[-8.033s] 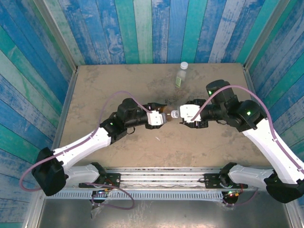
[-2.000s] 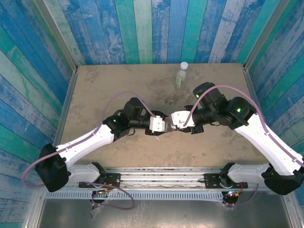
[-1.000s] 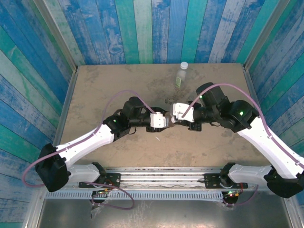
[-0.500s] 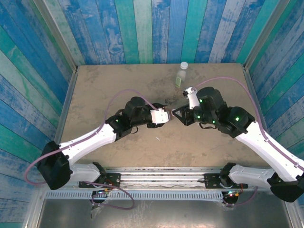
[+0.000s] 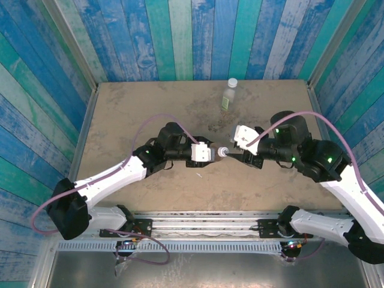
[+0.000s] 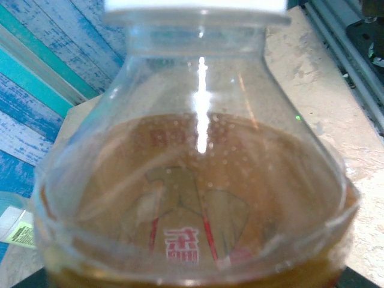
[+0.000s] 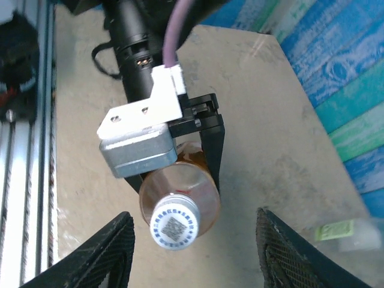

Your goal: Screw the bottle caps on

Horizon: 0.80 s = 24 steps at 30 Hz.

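The left gripper [image 5: 208,153] is clenched around the body of the amber bottle [image 7: 180,192] and holds it tilted above the middle of the table [image 5: 132,114]. The bottle's long axis runs left to right, and its neck points up and to the right. A white cap [image 7: 174,225] sits on that neck and faces the right gripper [image 5: 234,155] head-on.

The right gripper is released. In the right wrist view its two fingers [image 7: 117,252] are spread wide, one on each side of the cap, and neither touches it. The cap is just ahead of the right gripper, roughly centred in the gap, so the right arm is the one placed to turn it.

The coming move likely depends on this alignment: the right gripper needs to line up with the bottle's axis before it closes on the cap and twists. It is hard to judge from here whether the cap is fully threaded or only partly seated.

The green-label bottle [image 5: 228,97] stands upright near the far edge of the table, well apart from both grippers. Its own cap [image 5: 232,82] is on top.
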Motion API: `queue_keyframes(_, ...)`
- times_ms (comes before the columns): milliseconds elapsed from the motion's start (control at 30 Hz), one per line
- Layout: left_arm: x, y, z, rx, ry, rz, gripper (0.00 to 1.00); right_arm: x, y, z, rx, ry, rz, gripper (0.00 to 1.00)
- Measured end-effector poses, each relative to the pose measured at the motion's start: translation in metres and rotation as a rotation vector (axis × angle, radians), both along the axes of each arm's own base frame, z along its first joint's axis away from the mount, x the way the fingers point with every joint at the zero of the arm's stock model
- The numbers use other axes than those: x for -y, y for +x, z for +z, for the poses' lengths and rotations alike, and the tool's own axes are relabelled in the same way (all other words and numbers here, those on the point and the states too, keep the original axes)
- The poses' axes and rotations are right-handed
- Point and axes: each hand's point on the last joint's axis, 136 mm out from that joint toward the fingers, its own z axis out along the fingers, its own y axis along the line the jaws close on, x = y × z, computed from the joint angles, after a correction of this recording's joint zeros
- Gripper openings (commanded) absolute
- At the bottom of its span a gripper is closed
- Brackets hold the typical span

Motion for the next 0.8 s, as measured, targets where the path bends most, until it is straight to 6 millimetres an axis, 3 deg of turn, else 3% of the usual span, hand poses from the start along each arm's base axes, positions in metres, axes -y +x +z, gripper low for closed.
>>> queue_keyframes(233, 0.001, -0.01, -0.002, -0.028, -0.001, -0.047, 0.55, -0.006, 0.0, -0.012, 0.062, -0.154, 0.148, 0.57)
queue_keyframes(533, 0.002, -0.013, -0.001, -0.034, -0.007, -0.062, 0.55, -0.01, -0.006, -0.031, 0.03, -0.228, 0.22, 0.56)
queue_keyframes(800, 0.002, -0.015, -0.001, -0.039, -0.011, -0.076, 0.55, -0.013, -0.004, -0.045, -0.001, -0.261, 0.232, 0.43)
